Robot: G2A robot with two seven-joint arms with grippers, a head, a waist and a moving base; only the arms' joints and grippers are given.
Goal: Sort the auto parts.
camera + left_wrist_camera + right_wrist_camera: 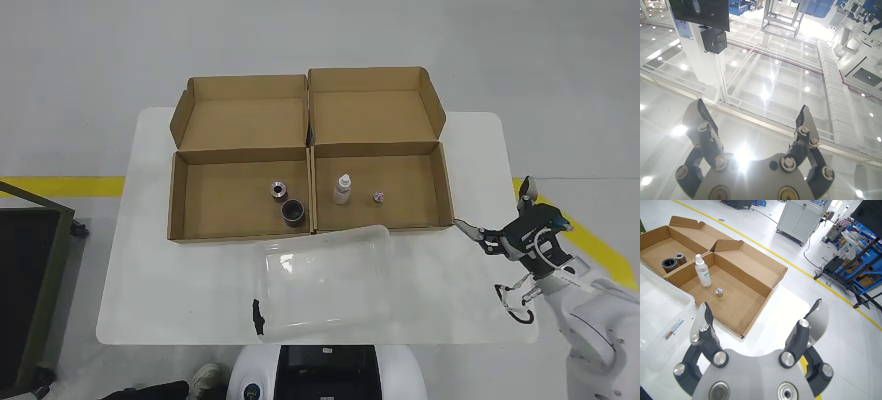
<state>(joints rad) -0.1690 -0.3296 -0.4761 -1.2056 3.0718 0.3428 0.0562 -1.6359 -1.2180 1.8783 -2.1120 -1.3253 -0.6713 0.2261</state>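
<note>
Right wrist view: right claw (pixel 762 305) spread, empty, near box (pixel 745 270); left claw (pixel 752 104) spread too. Bin (pixel 662 313) looks empty; you should withdraw clear of box wall.

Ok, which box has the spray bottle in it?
The cardboard box nearest the right gripper: the spray bottle stands in it with a capped jar. The other box holds a dark cylinder and a silver cylinder.

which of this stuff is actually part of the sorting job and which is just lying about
Job: left box, dark sleeve, silver cylinder; right box, spray bottle, small capped part; clear bin.
Lying about: wheeled cabinet, blue shelving, yellow floor line.
</note>
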